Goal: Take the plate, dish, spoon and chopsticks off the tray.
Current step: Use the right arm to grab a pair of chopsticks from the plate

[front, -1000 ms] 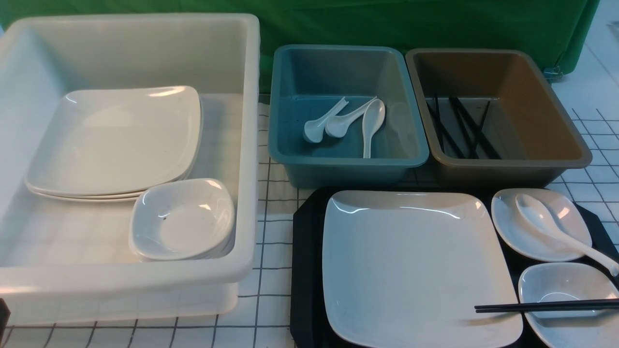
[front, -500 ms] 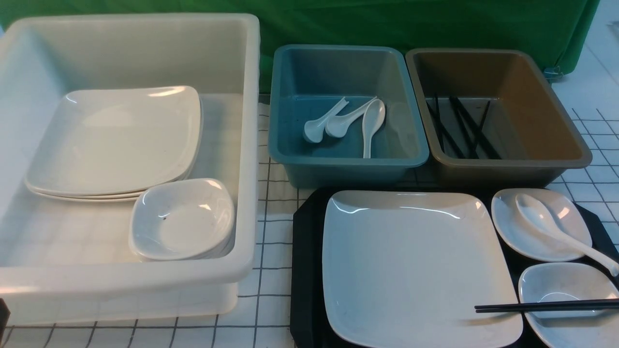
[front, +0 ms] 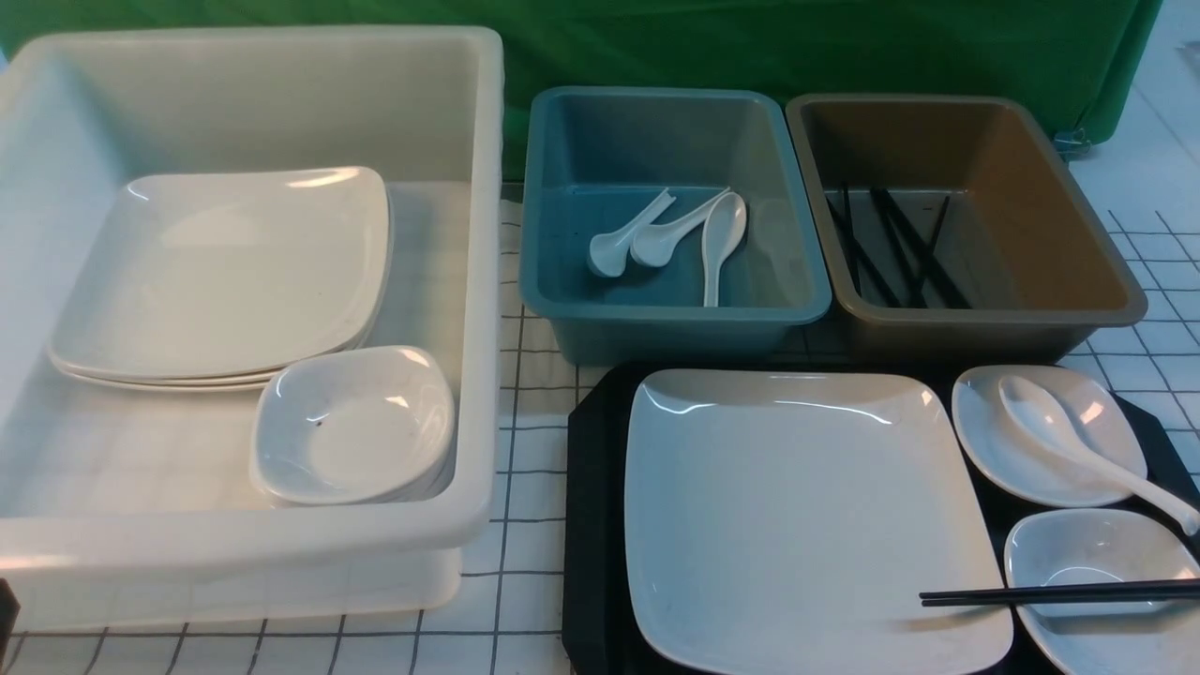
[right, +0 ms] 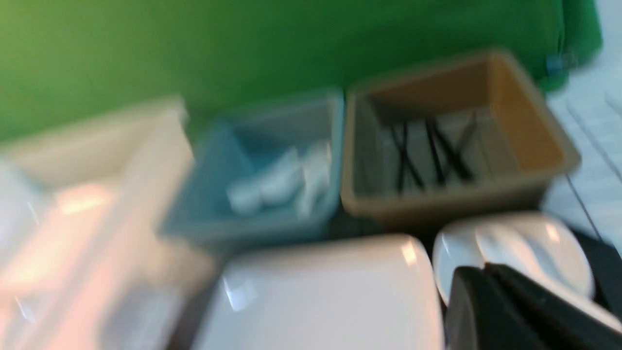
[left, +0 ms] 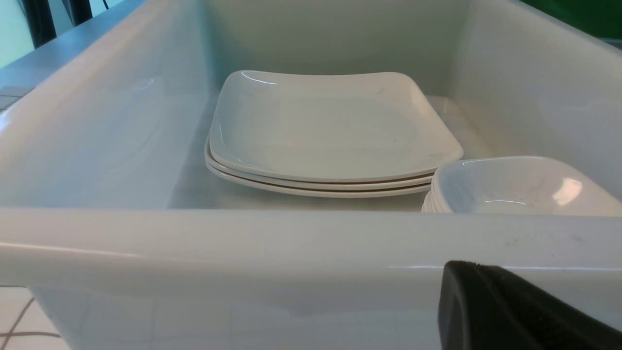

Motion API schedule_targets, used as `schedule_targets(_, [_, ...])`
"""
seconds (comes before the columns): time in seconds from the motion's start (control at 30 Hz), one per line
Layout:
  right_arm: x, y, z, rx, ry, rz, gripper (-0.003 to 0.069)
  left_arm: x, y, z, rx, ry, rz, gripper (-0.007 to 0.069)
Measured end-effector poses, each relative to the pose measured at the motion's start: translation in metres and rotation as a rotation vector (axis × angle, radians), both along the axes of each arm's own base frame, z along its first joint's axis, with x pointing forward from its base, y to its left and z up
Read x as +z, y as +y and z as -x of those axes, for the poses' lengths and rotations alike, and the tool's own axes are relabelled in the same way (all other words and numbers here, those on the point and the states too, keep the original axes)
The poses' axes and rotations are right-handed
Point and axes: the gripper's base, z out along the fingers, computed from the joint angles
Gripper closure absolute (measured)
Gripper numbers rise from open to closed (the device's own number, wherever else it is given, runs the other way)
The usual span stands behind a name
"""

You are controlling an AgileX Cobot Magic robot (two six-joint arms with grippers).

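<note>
- Backdrop: green cloth (front: 750,47) hangs behind everything, well beyond both sets of jaws.
- Surface: white table (front: 534,450) ruled with a dark grid. A bare strip of it runs between the white tub and the tray.
- left gripper (left: 466,291): jaws pressed together, holding nothing, low and just short of the near wall of the white tub (front: 487,281).
- Beyond that wall, ahead of the left jaws: stacked plates (front: 225,272) on the tub floor, with nested small dishes (front: 352,427) just beside them at the nearer corner. The tub's walls stand high around both.
- right gripper (right: 481,282): jaws pressed together, empty, above the tray's near right part. This view is blurred.
- tray (front: 595,516): black, lying under and ahead of the right jaws, its far edge close against the two bins.
- plate (front: 806,516): flat on the tray, beside the right jaws toward the tub. It fills that part nearly to the rim.
- far dish (front: 984,441): on the tray just ahead of the right jaws. The spoon (front: 1041,422) lies in it, bowl up, with its handle jutting over the rim.
- near dish (front: 1087,553): on the tray, closest to the right jaws.
- chopsticks (front: 1059,592): laid side by side across the near dish, tips resting on the plate's edge.
- blue bin (front: 675,319): farther ahead of the right jaws, holding three white spoons (front: 656,239).
- brown bin (front: 984,323): just beside the blue bin, holding loose black sticks (front: 900,248).
</note>
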Motion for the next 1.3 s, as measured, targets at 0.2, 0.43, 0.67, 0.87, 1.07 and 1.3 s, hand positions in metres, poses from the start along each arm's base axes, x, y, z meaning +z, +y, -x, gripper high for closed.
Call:
schedule_targets(0.2, [-0.019, -0.006, -0.059, 0.127, 0.622, 0.359, 0.0644, 0.0, 0.0, 0.0, 0.0, 0.0, 0.001, 0.062])
schedule_targets(0.43, [-0.069, -0.004, -0.114, 0.254, 0.931, 0.574, 0.0568, 0.0, 0.0, 0.0, 0.0, 0.0, 0.001, 0.062])
schedule_targets(0.67, [-0.098, 0.019, -0.141, 0.492, 0.908, 0.907, 0.0299, 0.0, 0.0, 0.0, 0.0, 0.0, 0.001, 0.062])
schedule_targets(0.87, [-0.114, 0.034, -0.153, 0.781, 0.832, 1.103, 0.0247, 0.0, 0.0, 0.0, 0.0, 0.0, 0.001, 0.062])
schedule_targets(1.07, [-0.128, 0.037, -0.165, 0.916, 0.78, 1.218, 0.0244, 0.0, 0.0, 0.0, -0.001, 0.0, -0.006, 0.062])
schedule_targets(1.3, [-0.152, 0.042, -0.181, 1.023, 0.737, 1.299, 0.0243, 0.0, 0.0, 0.0, 0.0, 0.0, 0.0, 0.062])
